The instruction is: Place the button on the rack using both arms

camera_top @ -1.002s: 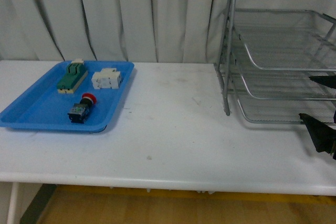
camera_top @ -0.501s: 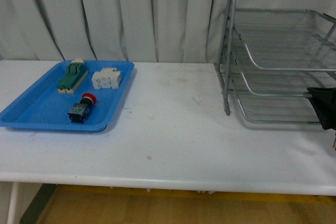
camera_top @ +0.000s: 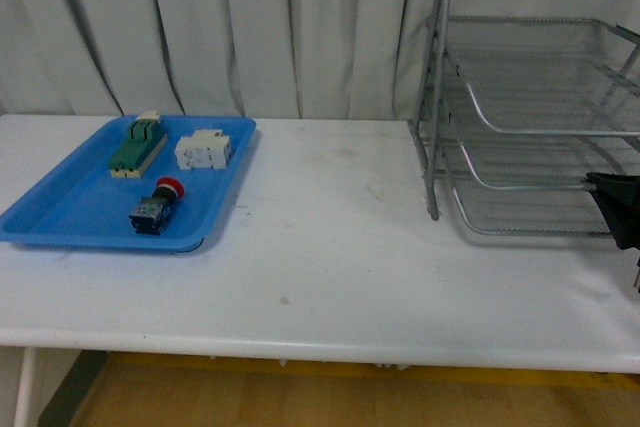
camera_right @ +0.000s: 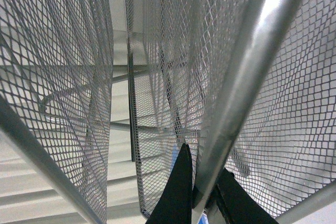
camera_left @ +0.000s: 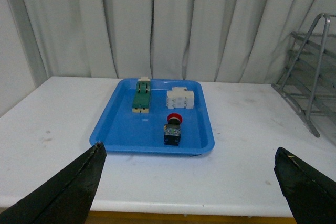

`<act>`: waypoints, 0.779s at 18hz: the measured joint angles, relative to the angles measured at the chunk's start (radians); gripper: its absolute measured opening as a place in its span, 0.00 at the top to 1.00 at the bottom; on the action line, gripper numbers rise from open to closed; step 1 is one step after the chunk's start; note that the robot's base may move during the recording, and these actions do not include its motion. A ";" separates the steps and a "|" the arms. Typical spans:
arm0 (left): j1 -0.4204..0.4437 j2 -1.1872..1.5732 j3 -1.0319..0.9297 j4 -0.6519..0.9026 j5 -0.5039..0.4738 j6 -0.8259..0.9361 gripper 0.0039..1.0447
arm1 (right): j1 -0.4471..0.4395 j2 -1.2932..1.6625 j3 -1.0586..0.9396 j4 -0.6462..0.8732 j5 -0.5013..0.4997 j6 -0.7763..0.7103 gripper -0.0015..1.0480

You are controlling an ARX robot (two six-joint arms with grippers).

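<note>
Button [camera_top: 156, 205] lies in blue tray [camera_top: 70, 209] on desk [camera_top: 330, 247], well apart from rack [camera_top: 432, 147]. Right jaws look clamped on rack's frame tube. Left jaws wide apart, facing tray. I'd descend square over button, pinch blocky body below red cap, clear of white block [camera_top: 203, 151].

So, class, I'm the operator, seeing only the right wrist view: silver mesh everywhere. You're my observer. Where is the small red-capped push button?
Observer: The button lies in the flat blue plastic tray, far left of the silver wire-mesh rack.
Operator: Is the left gripper holding it?
Observer: No, it is open, short of the tray.
Operator: Anything else in there?
Observer: A green-and-cream block and a white block, behind the button.
</note>
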 joint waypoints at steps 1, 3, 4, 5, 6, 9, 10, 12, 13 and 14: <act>0.000 0.000 0.000 0.000 0.000 0.000 0.06 | -0.001 -0.003 -0.013 0.005 -0.003 0.000 0.96; 0.000 0.000 0.000 0.000 0.000 0.000 0.06 | -0.008 -0.031 -0.063 0.007 -0.013 -0.003 0.96; 0.000 0.000 0.000 0.000 0.000 0.000 0.06 | -0.008 -0.045 -0.098 0.010 -0.017 -0.004 0.96; 0.000 0.000 0.000 0.000 0.000 0.000 0.06 | -0.012 -0.058 -0.126 0.011 -0.019 -0.004 0.96; 0.000 0.000 0.000 0.000 0.000 0.000 0.06 | -0.013 -0.074 -0.159 0.013 -0.019 -0.005 0.96; 0.000 0.000 0.000 0.000 0.000 0.000 0.06 | -0.014 -0.121 -0.272 0.024 -0.019 -0.008 0.96; 0.000 0.000 0.000 0.000 0.000 0.000 0.06 | -0.014 -0.134 -0.304 0.026 -0.018 -0.008 0.96; 0.000 0.000 0.000 0.000 0.000 0.000 0.06 | -0.014 -0.162 -0.371 0.031 -0.018 -0.009 0.96; 0.000 0.000 0.000 0.000 0.000 0.000 0.06 | -0.016 -0.167 -0.390 0.034 -0.020 -0.015 0.96; 0.000 0.000 0.000 0.000 0.000 0.000 0.06 | -0.021 -0.168 -0.395 0.034 -0.027 -0.018 0.96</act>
